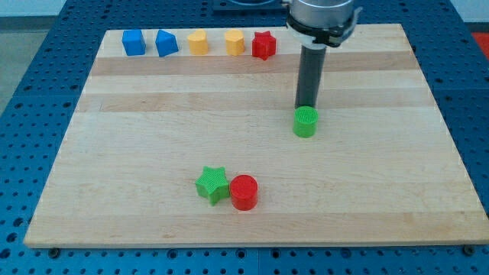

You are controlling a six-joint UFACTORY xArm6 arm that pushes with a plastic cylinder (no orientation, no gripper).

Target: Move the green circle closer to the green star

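The green circle lies right of the board's middle. My tip is at the circle's upper edge, touching or nearly touching it from the view's top side. The green star lies toward the view's bottom, left of centre, well down and to the left of the circle. A red circle sits against the star's right side, between the star and the green circle's side of the board.
Along the view's top edge of the wooden board stand a row: a blue cube, a blue triangular block, two yellow blocks and a red star.
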